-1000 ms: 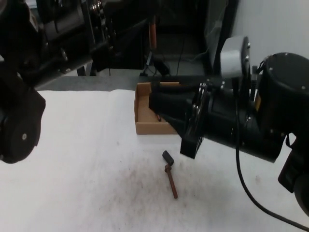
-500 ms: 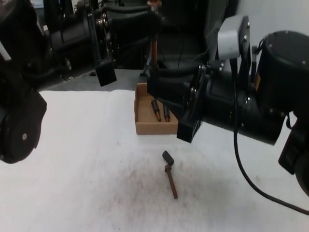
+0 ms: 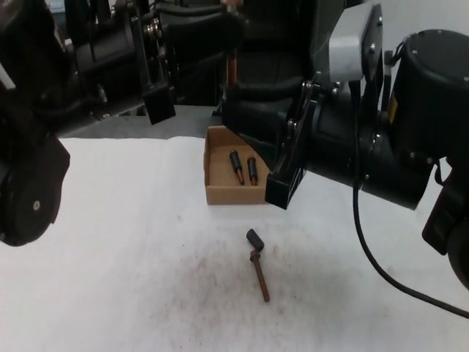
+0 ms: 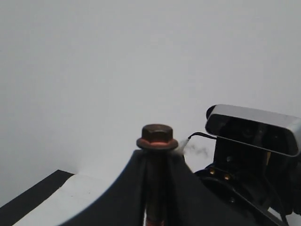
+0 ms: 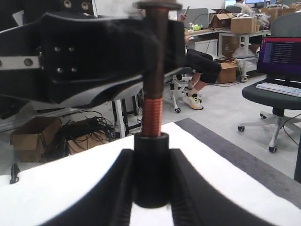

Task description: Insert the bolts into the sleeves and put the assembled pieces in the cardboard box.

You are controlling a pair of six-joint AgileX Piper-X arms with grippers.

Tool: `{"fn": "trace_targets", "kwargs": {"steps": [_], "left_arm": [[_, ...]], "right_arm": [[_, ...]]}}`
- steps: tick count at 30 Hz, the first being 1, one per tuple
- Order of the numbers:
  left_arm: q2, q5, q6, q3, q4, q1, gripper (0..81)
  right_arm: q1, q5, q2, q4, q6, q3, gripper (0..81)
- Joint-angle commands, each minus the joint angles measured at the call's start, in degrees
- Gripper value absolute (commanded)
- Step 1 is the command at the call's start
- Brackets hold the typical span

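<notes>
My left gripper [image 4: 157, 157] is shut on a rusty hex-head bolt [image 4: 156, 137], which it holds upright. My right gripper [image 5: 151, 155] is shut on a black sleeve [image 5: 151, 176] directly under it. The bolt's threaded shank [image 5: 152, 113] meets the sleeve's top opening. In the high view both arms meet above the cardboard box [image 3: 217, 192], and the bolt [image 3: 231, 70] stands between them. Two assembled pieces [image 3: 237, 166] [image 3: 251, 170] lie in the box. A loose sleeve [image 3: 254, 237] and a loose bolt [image 3: 259, 274] lie on the white cloth in front of the box.
The white cloth [image 3: 110, 242] covers the bench, with a dirty patch around the loose parts. The right arm's bulky body [image 3: 381, 154] hangs over the bench's right side. Office chairs and boxes stand in the room behind.
The right arm has risen off the box, uncovering the two pieces inside. The left arm has moved further in from the upper left above the box.
</notes>
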Motion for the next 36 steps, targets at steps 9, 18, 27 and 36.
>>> {"fn": "trace_targets", "kwargs": {"steps": [9,18,27,36], "left_arm": [[-0.28,-0.20,-2.34,-0.53,5.36,-0.32,18.3],[-0.28,-0.45,-2.34,-0.53,7.13,-0.32,58.1],[-0.49,-6.12,-2.34,-0.53,1.14,1.18,57.4],[-2.17,-19.55,-2.91,-0.53,7.56,6.57,0.5]], "right_arm": [[-0.25,5.37,-0.17,-9.25,-0.46,-0.67,0.8],[-0.25,5.38,-0.17,-8.83,-0.46,-0.67,0.8],[-0.44,5.38,-0.17,1.96,-0.46,-0.67,0.8],[-6.33,18.81,5.29,36.77,1.13,-11.38,0.8]]}}
